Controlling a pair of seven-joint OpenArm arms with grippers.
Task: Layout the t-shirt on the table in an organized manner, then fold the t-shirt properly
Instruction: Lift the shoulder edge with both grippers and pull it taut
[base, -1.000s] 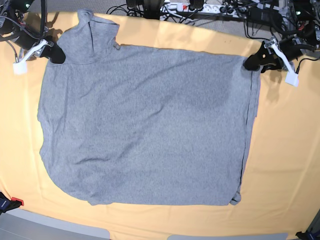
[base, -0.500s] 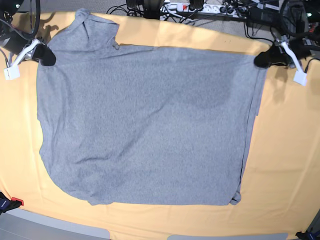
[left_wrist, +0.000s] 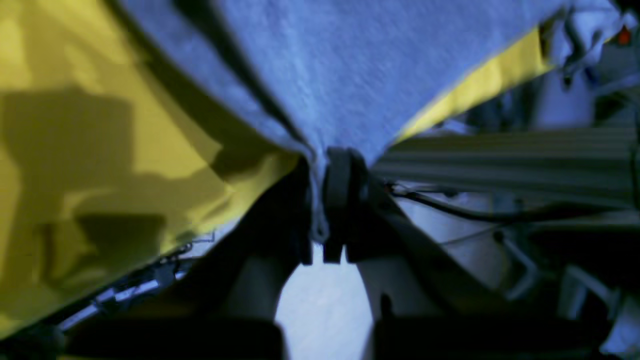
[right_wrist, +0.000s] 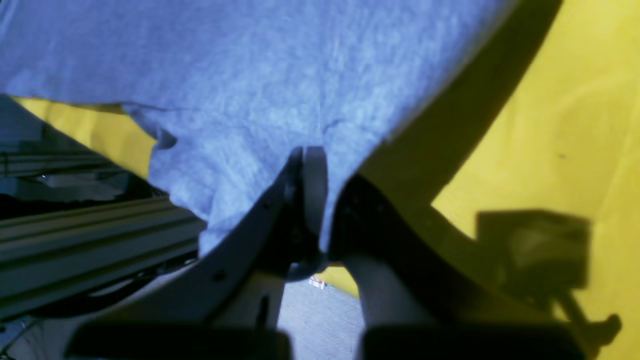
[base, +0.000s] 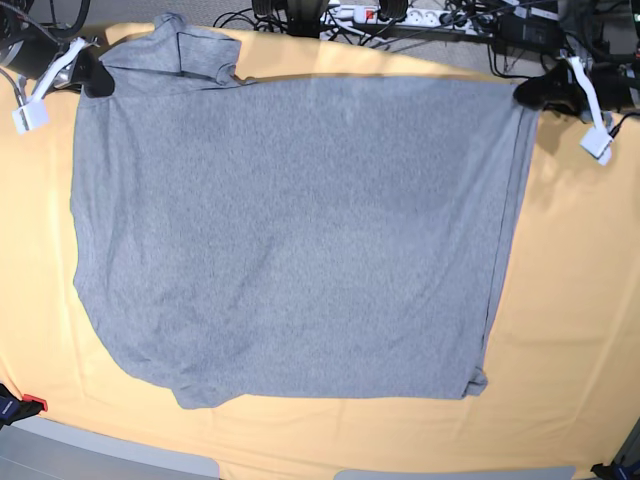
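T-shirt (base: 290, 230): heather-grey, plain side up, far edge held up off the table (base: 580, 330), near part lying on it. Right gripper (base: 93, 76) at the shirt's far-left corner, left gripper (base: 530, 93) at its far-right corner, both pinching fabric. Cables (base: 400, 20) beyond the shirt's far edge.

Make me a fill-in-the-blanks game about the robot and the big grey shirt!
1. The t-shirt is the colour ____.
2. It lies partly on a ____ table.
3. The left gripper is ____ on the shirt's corner.
4. The right gripper pinches the shirt near its ____.

Missing words: grey; yellow-orange; shut; sleeve
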